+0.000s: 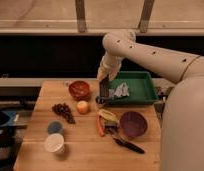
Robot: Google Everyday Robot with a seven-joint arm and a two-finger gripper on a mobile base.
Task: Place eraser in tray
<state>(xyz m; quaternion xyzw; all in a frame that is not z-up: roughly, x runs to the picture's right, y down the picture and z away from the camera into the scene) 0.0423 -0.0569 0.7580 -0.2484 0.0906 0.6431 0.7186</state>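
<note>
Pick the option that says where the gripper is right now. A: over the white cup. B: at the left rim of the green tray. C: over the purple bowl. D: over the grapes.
B: the gripper hangs at the left rim of the green tray, beside the crumpled pale thing lying in it.

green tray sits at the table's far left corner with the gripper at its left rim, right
No: the camera view shows the green tray at the table's far right corner, not the left. The gripper is at its left rim, as you said.
</note>
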